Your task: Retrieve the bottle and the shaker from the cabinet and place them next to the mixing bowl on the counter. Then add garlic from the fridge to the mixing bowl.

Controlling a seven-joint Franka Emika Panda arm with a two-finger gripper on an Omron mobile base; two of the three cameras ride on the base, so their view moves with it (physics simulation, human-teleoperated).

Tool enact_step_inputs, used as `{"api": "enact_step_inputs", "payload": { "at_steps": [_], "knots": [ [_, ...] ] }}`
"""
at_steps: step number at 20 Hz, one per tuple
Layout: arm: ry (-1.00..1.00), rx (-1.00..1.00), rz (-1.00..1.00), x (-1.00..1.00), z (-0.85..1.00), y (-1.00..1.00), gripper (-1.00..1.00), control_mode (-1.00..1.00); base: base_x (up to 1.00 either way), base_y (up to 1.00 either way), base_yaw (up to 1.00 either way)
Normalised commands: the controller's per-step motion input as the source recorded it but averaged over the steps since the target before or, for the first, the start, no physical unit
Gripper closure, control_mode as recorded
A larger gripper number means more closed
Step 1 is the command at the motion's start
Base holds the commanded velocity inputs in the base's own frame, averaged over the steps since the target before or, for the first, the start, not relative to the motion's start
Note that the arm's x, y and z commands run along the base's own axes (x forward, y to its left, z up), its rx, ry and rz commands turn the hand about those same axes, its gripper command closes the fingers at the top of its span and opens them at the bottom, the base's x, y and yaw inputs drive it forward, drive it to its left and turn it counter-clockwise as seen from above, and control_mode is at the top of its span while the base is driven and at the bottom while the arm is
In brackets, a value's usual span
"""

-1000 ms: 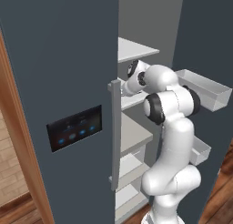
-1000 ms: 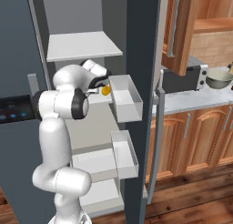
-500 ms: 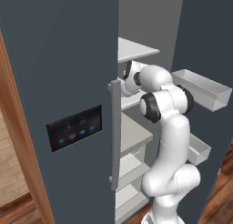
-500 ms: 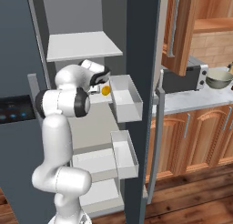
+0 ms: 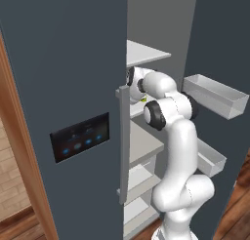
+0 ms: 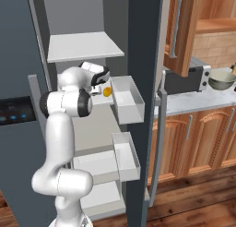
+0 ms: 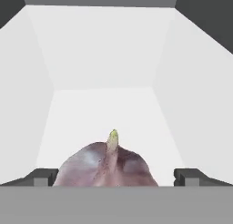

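With the arm inside the fridge [image 6: 138, 60], the fingers [image 7: 189, 176] stand wide apart, flanking the ungripped garlic [image 7: 109, 166].

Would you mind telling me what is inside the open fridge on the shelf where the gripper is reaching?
A garlic bulb lies on the white fridge shelf, between the open gripper's fingertips. The bulb's underside is hidden at the hand view's bottom.

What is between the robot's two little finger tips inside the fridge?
In the hand view, the garlic sits between the end effector tips, its green sprout pointing up. The bare white fridge shelf lies beyond it.
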Motion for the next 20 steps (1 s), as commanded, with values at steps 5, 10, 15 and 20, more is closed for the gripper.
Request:
{"api": "enact_step_inputs", "payload": {
  "at_steps": [5,10,15,20],
  "knots": [
    [0.15,-0.02,0.03,0.54,0.00,0.00,-1.00,-1.00,0.00,0.00,0.00],
    [0.18,-0.05,0.03,0.53,-0.01,0.02,1.00,-1.00,0.00,0.00,0.00],
    [0.33,-0.05,0.00,0.22,-0.07,0.07,1.00,-1.00,0.00,0.00,0.00],
    [0.48,-0.01,0.00,0.00,-0.39,0.00,1.00,-1.00,0.00,0.00,0.00]
  ]
}}
